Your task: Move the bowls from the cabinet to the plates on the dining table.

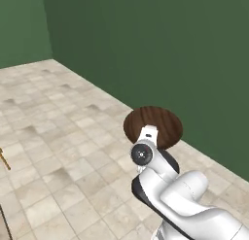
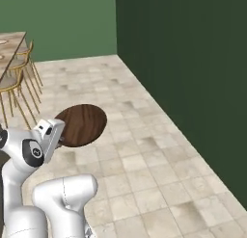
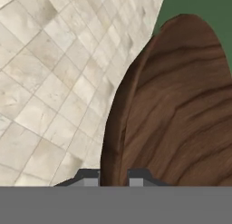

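Transit is shown here: in the left base view, the dark brown wood-grained bowl (image 1: 154,125) is held aloft at the end of the white arm (image 1: 180,195), above a beige tiled floor (image 1: 53,137) and close to a dark green wall (image 1: 170,49), with neither cabinet nor plates in sight. In the right base view, the same bowl is seen tipped on edge beside the arm's wrist, and the far end of the dining desk (image 2: 10,46) with its yellow-legged stools (image 2: 17,85) is glimpsed well apart at the upper left; what lies on its top is too small to be made out. In the hand view, the pincer (image 3: 113,175) is closed on the bowl's rim, one dark tip to each side of the wall, so that the wooden hollow rises ahead of the camera with floor tiles passing behind it. By this evidence, the task is judged partly done at best: one bowl has been taken out and is being carried, its setting-down on a plate is yet to be done, and the pale marbled bowl's whereabouts cannot be told.
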You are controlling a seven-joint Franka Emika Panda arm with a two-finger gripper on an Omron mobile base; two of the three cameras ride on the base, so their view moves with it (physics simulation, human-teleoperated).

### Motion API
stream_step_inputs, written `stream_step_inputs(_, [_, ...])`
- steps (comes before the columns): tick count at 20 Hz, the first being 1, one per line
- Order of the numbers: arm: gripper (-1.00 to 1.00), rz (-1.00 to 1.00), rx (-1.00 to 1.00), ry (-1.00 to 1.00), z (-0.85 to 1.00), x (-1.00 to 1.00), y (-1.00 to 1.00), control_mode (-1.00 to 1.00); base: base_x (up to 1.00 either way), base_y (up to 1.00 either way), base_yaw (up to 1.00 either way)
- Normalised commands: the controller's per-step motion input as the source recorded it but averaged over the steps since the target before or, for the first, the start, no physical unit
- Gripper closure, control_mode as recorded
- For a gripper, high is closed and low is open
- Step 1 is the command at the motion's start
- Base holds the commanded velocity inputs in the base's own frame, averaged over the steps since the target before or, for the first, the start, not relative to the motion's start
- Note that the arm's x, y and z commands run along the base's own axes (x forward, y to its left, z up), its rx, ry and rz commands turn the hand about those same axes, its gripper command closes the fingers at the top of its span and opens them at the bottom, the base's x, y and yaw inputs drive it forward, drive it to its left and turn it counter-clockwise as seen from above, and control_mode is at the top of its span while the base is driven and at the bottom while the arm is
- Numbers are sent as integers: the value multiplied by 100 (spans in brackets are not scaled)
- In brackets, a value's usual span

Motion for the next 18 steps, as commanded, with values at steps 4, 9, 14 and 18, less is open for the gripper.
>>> stream_step_inputs(4, [100,0,0,0,0,0,0,100,100,0,34])
stream_step_inputs(9, [100,0,0,0,0,0,0,100,100,0,33])
stream_step_inputs(14, [100,0,0,0,0,0,0,100,100,0,34])
stream_step_inputs(18, [100,0,0,0,0,0,0,100,100,-29,34])
